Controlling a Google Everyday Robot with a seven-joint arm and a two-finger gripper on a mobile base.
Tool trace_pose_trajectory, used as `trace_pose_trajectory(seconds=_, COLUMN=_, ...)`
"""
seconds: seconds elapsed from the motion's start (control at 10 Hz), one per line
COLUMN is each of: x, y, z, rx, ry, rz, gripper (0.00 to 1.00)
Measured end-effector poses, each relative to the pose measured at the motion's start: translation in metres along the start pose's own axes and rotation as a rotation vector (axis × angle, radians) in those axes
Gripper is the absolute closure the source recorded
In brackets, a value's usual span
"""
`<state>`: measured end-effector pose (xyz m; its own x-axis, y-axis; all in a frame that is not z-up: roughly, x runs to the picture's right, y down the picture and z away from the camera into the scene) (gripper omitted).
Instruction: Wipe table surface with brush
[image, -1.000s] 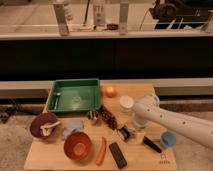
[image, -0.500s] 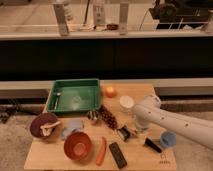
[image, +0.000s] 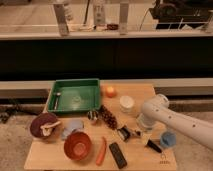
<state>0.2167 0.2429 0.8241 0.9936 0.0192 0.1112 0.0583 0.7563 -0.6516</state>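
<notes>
The table surface (image: 140, 160) is a pale wooden top with a small dark mark (image: 164, 161) near its front right corner. The brush (image: 123, 133), a small chunky black object with whitish patches, lies on the table right of centre, between the white cup (image: 127, 103) and the flat black slab (image: 118, 155). My white arm (image: 175, 122) reaches in from the right and bends down. My gripper (image: 136, 131) is low over the table just right of the brush, right beside it or touching it.
A green tray (image: 75, 86) stands at the back left. An orange ball (image: 110, 91), dark grapes (image: 107, 118), an orange bowl (image: 77, 145), a carrot-like stick (image: 101, 150), a maroon bowl (image: 44, 125), a blue cloth (image: 72, 128), a blue cup (image: 168, 139) and a dark object (image: 153, 146) crowd the table.
</notes>
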Motion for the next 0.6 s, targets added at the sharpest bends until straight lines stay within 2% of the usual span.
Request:
trace_pose_trajectory(seconds=0.2, x=-0.0021, y=0.0008, z=0.0029, rx=-0.014, ry=-0.005, rz=0.001, gripper=0.20)
trace_pose_trajectory(seconds=0.3, x=-0.0020, y=0.0014, z=0.0042, rx=-0.020, ry=-0.006, rz=0.003, gripper=0.25)
trace_pose_trajectory(seconds=0.6, x=-0.0005, y=0.0050, z=0.0073, rx=-0.035, ry=-0.005, rz=0.008, gripper=0.51)
